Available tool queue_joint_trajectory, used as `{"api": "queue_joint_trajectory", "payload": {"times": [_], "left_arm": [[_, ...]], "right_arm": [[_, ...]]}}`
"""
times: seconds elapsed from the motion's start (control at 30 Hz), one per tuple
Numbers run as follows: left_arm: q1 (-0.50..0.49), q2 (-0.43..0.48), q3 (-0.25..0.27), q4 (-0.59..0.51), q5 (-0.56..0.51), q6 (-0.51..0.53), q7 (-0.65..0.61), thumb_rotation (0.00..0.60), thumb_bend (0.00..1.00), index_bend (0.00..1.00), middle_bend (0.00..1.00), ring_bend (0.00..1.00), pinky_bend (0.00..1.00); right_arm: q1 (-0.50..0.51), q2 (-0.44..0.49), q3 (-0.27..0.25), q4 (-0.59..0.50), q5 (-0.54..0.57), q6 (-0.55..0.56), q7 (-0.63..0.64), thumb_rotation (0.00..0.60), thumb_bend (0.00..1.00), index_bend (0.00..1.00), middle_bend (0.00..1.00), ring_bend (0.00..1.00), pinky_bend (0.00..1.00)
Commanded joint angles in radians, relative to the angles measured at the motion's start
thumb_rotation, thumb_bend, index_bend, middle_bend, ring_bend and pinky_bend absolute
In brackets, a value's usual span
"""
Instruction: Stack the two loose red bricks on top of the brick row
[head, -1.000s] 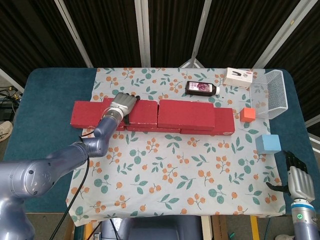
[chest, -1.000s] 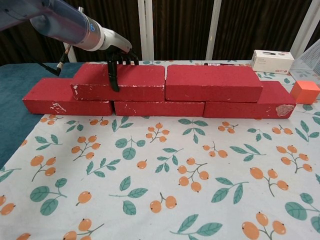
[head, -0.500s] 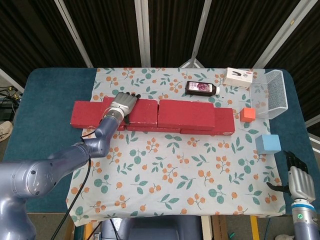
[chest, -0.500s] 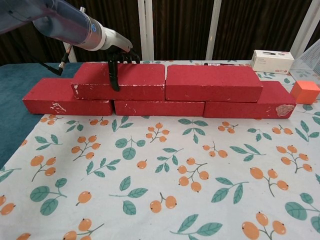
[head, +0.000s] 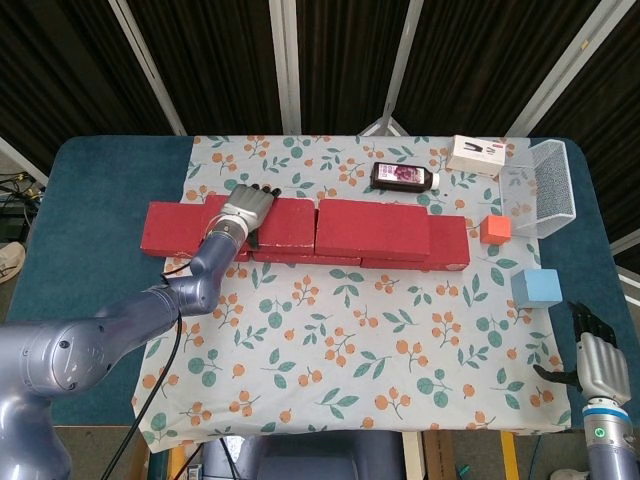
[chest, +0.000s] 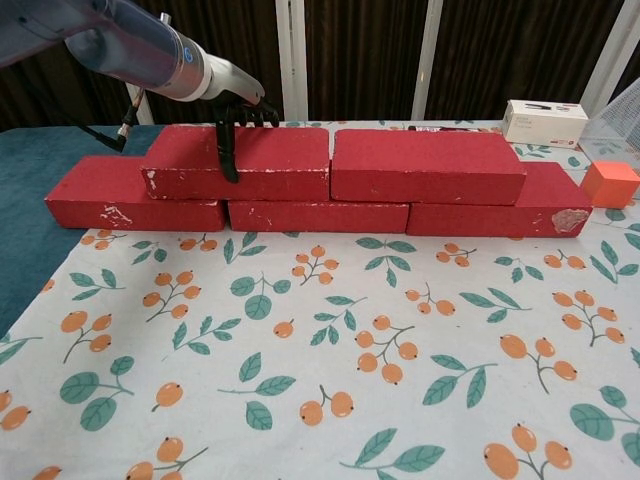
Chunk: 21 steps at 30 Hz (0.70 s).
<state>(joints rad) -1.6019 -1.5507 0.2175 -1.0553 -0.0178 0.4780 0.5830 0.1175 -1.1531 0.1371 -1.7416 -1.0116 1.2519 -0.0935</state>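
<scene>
Left hand (chest: 238, 105) is gripping the upper-left brick (chest: 240, 163), fingers (chest: 228, 150) clamped over its front face, long axis running left-right atop the brick row (chest: 300, 213) toward the worktop's far edge; right hand (head: 598, 362) is idling, fingers apart.

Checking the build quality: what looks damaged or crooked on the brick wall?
Red paint is chipped on the bottom right brick and bottom left brick, showing pale patches. Both top bricks sit level; the left hand grips the left one.

We count five red rectangular bricks: three in the bottom row (chest: 318, 216) and two stacked on top (chest: 428, 165). There is one small orange cube (head: 495, 230), one light blue cube (head: 534, 288), one dark bottle (head: 404, 177), one white box (head: 477, 155) and one clear mesh basket (head: 548, 186).
</scene>
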Motion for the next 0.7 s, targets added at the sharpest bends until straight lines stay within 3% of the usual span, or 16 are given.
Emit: {"api": "queue_joint_trajectory", "payload": {"times": [0.03,0.7], "left_arm": [[0.001,0.002,-0.005,-0.002,0.003,-0.004,-0.002,0.6,0.0,0.07,0.09,0.11,0.21],[0.005,0.005,-0.016,-0.011,0.009,0.01,0.006,0.6,0.0,0.07,0.08,0.11,0.21]], "right_arm": [[0.0,0.0,0.0,-0.001,0.002,0.0,-0.002,0.6,0.1,0.01,0.01,0.0,0.0],[0.002,0.003,0.002,-0.01,0.02,-0.002,-0.012,0.6,0.1,0.01,0.01,0.0,0.0]]}}
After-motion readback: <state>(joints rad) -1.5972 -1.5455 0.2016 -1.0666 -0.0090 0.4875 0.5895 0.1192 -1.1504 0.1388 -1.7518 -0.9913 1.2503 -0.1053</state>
